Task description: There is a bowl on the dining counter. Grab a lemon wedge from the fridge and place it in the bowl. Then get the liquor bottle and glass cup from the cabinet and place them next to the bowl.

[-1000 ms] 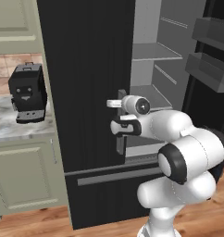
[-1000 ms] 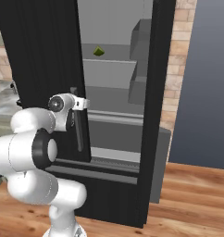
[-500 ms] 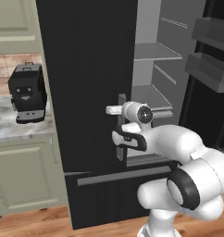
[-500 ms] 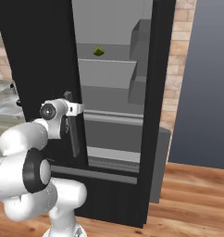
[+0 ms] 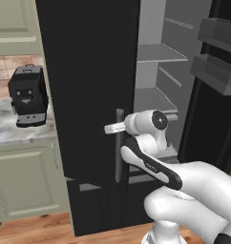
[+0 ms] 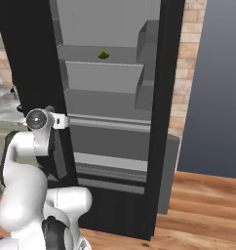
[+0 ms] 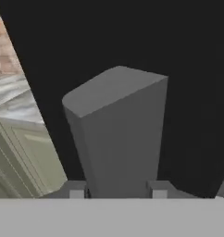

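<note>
Gripper (image 7: 117,192) is at the fridge door handle (image 7: 118,134); from the hand cam I see the grey bar sitting between the two fingertips (image 7: 77,190), though I can't tell if they're clamped on it. Lemon wedge (image 6: 104,54) sits on an upper shelf inside the fridge (image 6: 110,105), well above the handle; coffee machine (image 5: 27,95) stands on the counter left of the fridge.
</note>
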Robot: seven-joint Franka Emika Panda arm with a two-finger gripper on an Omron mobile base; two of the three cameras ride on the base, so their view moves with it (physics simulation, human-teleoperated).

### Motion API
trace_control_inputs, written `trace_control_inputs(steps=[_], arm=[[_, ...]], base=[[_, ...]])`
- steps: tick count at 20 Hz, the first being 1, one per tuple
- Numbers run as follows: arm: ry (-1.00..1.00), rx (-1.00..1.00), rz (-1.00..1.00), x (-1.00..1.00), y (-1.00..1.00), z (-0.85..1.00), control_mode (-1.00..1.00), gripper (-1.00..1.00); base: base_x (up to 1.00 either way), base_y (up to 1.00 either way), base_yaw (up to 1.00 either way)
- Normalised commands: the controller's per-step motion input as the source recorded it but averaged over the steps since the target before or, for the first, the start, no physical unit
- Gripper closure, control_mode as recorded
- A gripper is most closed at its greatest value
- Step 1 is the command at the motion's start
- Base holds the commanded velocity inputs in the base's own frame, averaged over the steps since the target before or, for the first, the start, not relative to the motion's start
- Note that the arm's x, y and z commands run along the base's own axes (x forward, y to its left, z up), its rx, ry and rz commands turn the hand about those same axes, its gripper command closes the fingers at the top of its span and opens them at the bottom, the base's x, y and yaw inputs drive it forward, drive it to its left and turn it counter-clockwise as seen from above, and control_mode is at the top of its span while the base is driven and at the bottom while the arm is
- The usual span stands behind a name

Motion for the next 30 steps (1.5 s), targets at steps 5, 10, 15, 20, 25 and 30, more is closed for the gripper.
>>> trace_control_inputs(steps=[5, 10, 15, 20, 25, 30], arm=[[0.25, -0.08, 0.26, -1.00, 0.70, 0.02, -1.00, 1.00], [0.18, -0.08, 0.08, -0.98, 0.68, 0.07, -1.00, -1.00], [0.11, 0.01, 0.00, -0.93, -0.39, 0.29, -1.00, -1.00], [0.01, 0.13, 0.00, -0.33, -1.00, 0.37, -1.00, -1.00], [0.13, 0.17, -0.09, 0.61, -1.00, 0.31, -1.00, -1.00], [0.24, 0.04, -0.11, 1.00, -0.75, 0.05, -1.00, -1.00]], base=[[0.00, 0.00, 0.00], [0.00, 0.00, 0.00], [0.00, 0.00, 0.00], [0.00, 0.00, 0.00], [0.00, 0.00, 0.00], [0.00, 0.00, 0.00]])
